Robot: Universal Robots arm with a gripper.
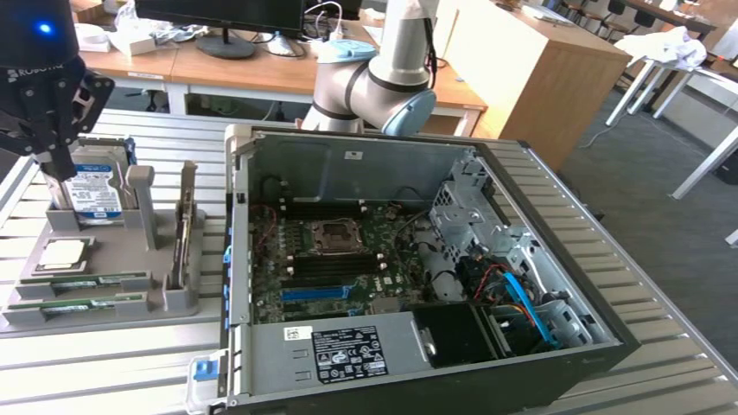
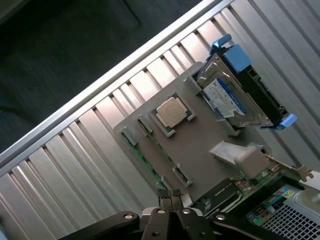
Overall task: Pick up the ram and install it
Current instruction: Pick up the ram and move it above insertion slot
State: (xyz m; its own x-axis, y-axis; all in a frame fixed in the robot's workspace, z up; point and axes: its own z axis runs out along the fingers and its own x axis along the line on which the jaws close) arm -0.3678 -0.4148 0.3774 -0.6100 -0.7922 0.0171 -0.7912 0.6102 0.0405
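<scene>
Two ram sticks, thin and green, lie side by side in slots at the front of a grey holder tray [image 1: 116,251]: one ram [image 1: 86,279] and a second one [image 1: 75,304] just in front of it. In the wrist view a ram [image 2: 147,162] runs along the tray's edge. My black gripper [image 1: 48,169] hangs above the back of the tray, near the hard drive, with nothing in it. Its fingertips [image 2: 168,202] are pressed together. The open computer case [image 1: 381,173] lies in the middle, its motherboard [image 1: 334,259] exposed.
The tray also holds a silver-and-blue hard drive [image 1: 92,192], a square silver processor [image 1: 64,252] and an upright card [image 1: 182,233]. Everything stands on a slatted metal table [image 1: 645,259]. The arm's base [image 1: 381,82] rises behind the case, with desks beyond.
</scene>
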